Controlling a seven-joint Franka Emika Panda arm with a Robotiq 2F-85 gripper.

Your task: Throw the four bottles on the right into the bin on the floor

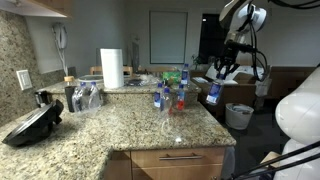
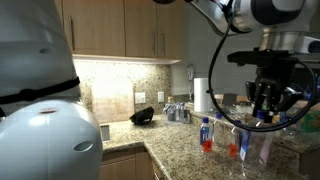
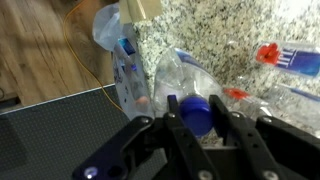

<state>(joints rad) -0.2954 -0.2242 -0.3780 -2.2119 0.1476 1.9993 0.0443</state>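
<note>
My gripper (image 3: 197, 125) is shut on the blue cap (image 3: 196, 110) of a small clear bottle (image 3: 172, 72), which hangs below the fingers. In an exterior view the gripper (image 1: 222, 73) holds this bottle (image 1: 213, 94) in the air just past the counter's right edge, up and left of the bin (image 1: 239, 116) on the floor. Several more bottles stand on the counter, some near its right edge (image 1: 160, 97) (image 1: 181, 96) and others further off (image 1: 184, 73). Among them are one blue-labelled (image 2: 205, 135) and one red-labelled (image 2: 238, 141).
The granite counter (image 1: 120, 125) also carries a white paper-towel roll (image 1: 111, 68), clear glassware (image 1: 86, 97) and a black appliance (image 1: 33, 124). A dark flat surface (image 3: 50, 130) and a wooden floor (image 3: 40, 45) lie beneath the gripper in the wrist view.
</note>
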